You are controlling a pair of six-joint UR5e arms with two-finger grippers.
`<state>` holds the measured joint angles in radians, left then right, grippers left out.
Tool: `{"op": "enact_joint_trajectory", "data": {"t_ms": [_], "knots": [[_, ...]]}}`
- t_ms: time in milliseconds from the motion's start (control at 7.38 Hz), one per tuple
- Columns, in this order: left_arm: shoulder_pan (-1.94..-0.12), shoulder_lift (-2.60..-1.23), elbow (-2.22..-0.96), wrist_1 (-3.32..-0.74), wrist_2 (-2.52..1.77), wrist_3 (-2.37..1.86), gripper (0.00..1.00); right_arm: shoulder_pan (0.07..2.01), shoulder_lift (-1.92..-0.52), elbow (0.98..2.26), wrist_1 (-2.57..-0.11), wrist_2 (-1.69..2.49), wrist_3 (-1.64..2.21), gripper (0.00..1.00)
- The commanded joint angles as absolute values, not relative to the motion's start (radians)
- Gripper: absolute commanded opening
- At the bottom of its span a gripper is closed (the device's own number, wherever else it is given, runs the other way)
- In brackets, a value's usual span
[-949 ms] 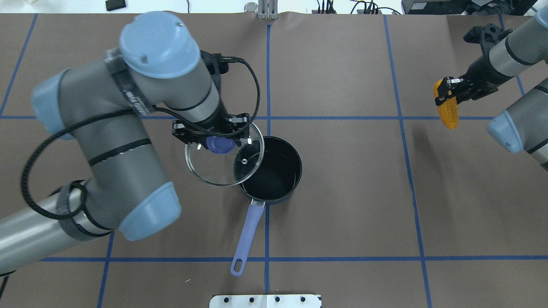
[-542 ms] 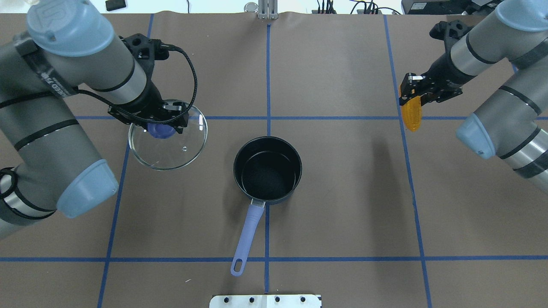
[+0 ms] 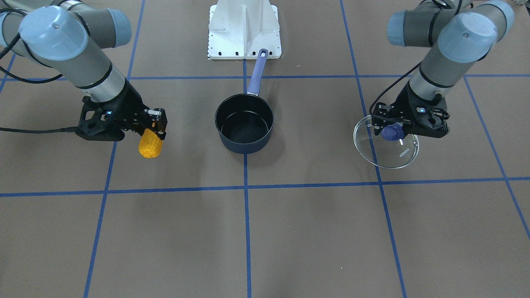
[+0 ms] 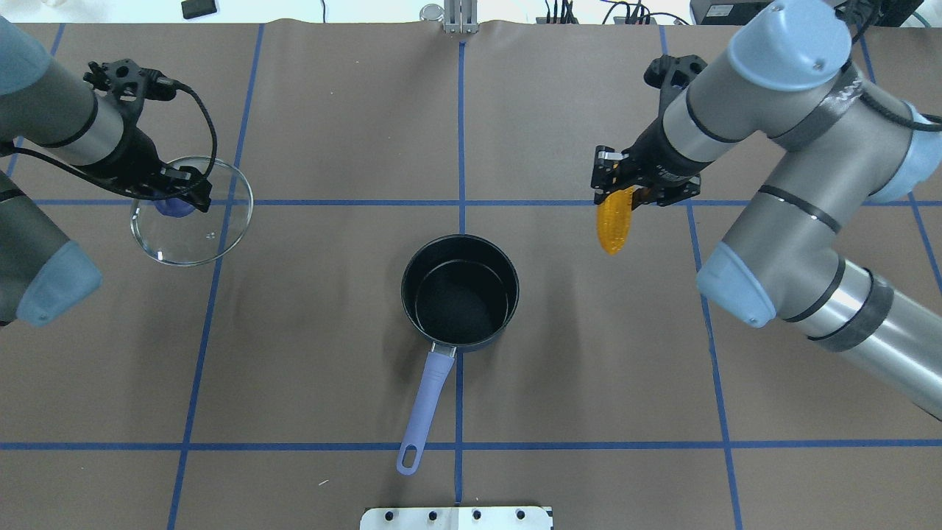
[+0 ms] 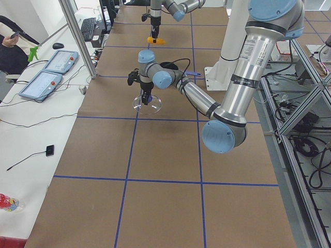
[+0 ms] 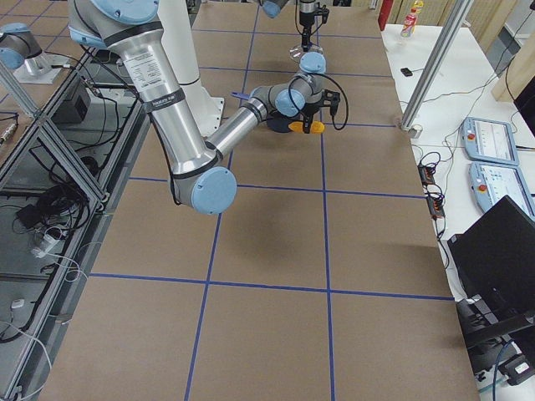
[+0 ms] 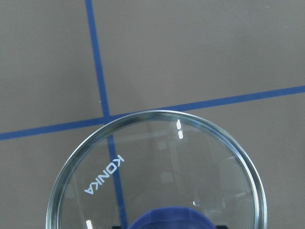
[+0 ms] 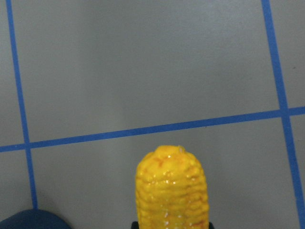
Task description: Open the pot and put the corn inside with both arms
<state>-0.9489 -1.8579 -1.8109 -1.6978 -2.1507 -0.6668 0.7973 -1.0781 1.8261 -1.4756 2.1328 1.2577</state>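
The small dark navy saucepan (image 4: 452, 309) sits open and empty in the middle of the brown, blue-taped worktop (image 4: 331, 368). Its long periwinkle handle (image 4: 430, 401) points back toward the robot's white base plate (image 4: 456, 517).

To the pot's right and a little beyond it, the right end effector (image 4: 620, 190) is closed on the upper end of the yellow-orange toy corn cob (image 4: 614, 221). The cob hangs below it over bare worktop, near the pot but not over it.

Farther off, well to the pot's left, the left end effector (image 4: 180, 199) is clamped around the blue knob (image 4: 171, 209) of the round glass lid (image 4: 213, 235). The lid hangs under it, apart from the pot.
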Motion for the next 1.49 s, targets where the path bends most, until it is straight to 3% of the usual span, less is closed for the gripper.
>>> {"op": "enact_joint_trajectory", "data": {"t_ms": [0,271,814,1356], "knots": [[-1.027,-1.781,-1.668,-1.897,-2.215,-0.556,0.51,0.682,-0.997,1.851,-1.546,2.025,1.394,0.00],[-1.049,-1.673,-1.643,-2.026,-2.240,-0.511,0.51,0.591,-0.968,1.925,-1.647,1.944,1.414,0.00],[-1.051,-1.494,-1.646,-2.206,-2.237,-0.511,0.52,0.482,-0.891,1.916,-1.704,1.841,1.451,0.00],[-1.049,-1.460,-1.651,-2.244,-2.229,-0.525,0.53,0.457,-0.850,1.809,-1.694,1.818,1.434,0.00]]}}
